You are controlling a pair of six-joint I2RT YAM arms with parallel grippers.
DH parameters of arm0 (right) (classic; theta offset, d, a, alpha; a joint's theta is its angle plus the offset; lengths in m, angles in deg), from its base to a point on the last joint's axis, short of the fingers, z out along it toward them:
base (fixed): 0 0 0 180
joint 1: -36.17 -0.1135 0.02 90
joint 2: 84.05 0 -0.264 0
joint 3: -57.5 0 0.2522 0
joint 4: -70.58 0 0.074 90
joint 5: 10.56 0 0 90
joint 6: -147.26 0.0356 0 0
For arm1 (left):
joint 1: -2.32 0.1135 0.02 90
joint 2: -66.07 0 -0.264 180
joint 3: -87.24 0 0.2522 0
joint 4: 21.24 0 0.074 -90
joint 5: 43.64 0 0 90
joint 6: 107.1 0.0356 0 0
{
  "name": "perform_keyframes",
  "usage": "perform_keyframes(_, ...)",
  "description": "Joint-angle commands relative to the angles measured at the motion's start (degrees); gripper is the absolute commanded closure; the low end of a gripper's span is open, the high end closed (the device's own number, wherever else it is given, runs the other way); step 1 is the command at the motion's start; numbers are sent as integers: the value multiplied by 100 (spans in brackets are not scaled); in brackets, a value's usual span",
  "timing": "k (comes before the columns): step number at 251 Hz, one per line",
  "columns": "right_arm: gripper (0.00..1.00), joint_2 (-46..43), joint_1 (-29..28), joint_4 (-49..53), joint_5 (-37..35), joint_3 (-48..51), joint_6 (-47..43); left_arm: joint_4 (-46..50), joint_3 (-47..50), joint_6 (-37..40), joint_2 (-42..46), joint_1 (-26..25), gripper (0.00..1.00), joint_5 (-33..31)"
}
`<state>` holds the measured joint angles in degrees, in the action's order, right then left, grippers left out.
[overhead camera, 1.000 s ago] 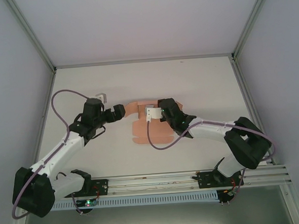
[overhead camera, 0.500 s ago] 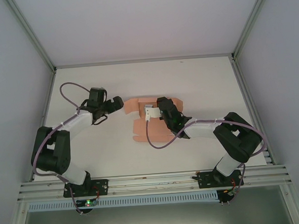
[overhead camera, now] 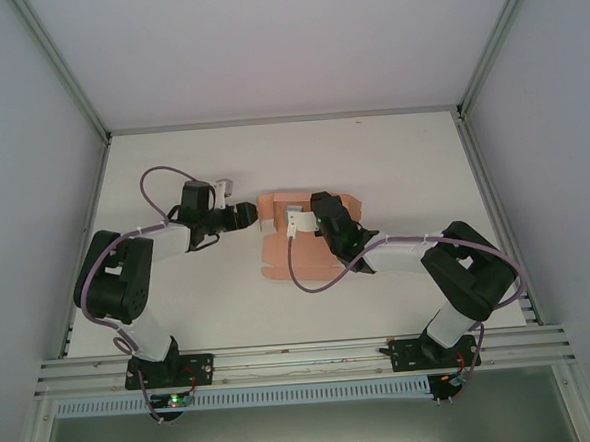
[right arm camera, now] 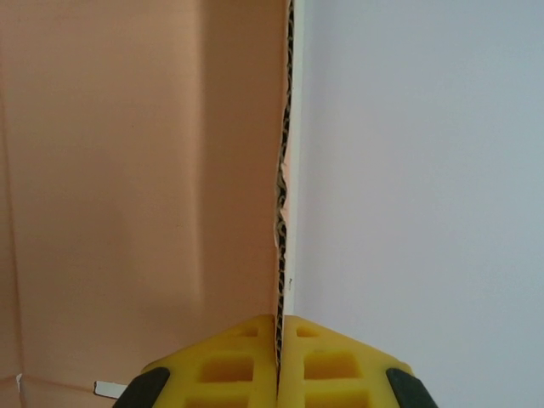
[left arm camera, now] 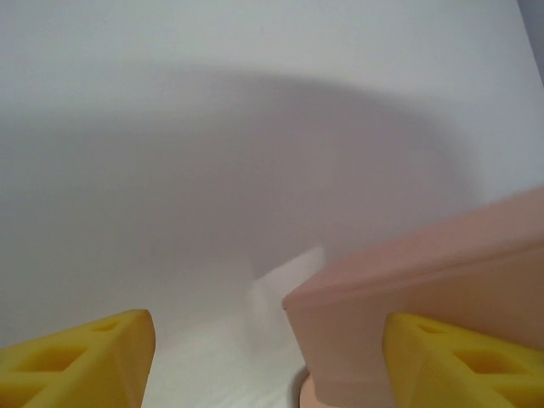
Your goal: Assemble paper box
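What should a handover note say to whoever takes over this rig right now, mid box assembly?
Left hand: open, low at the left edge of the paper box. A raised pink flap stands between its fingers, close to one of them, not gripped.
Right hand: shut on the card's edge, which is pinched between the pads.
Box: on the table between the two arms, partly folded, with its walls up.
Done: one edge gripped, a flap on the left side partly up.
Left: tuck the flaps, close it into a box.
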<state>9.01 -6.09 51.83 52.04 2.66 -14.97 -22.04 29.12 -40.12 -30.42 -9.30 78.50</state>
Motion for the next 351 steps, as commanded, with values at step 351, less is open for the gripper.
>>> perform_keyframes(351, 100, -265, 7, 560, 210, -23, 438, 570, 142, 1762, 733, -1045, 55, -195)
